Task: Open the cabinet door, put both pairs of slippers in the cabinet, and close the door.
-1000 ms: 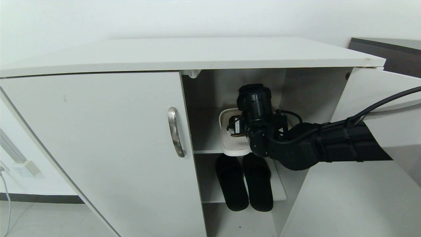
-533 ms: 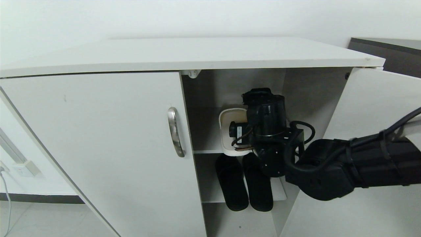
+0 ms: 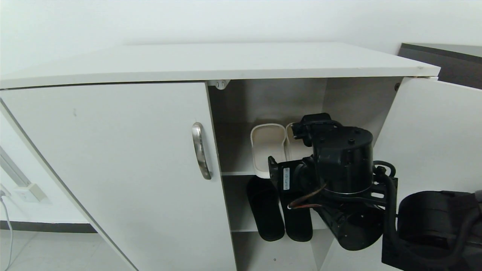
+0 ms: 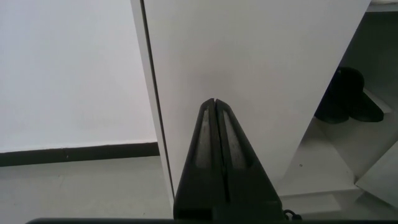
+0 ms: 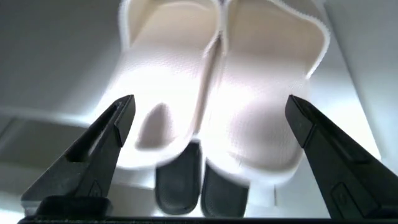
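- Your right gripper (image 5: 210, 102) is spread wide, empty, facing white slippers (image 5: 249, 118) on upper shelf (image 3: 236, 167).
- Your left gripper (image 4: 214, 102) is pinched closed, pointing at closed door (image 4: 249, 62).

- No text, number or sign could be read anywhere.
- A small white label (image 3: 286, 175) was seen on the right arm's wrist (image 3: 340, 165); its print was too small to be made out.

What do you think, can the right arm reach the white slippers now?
Probably yes. The right gripper faces the white slippers on the upper shelf, its fingers open, the right door stands open, and nothing sits between them.
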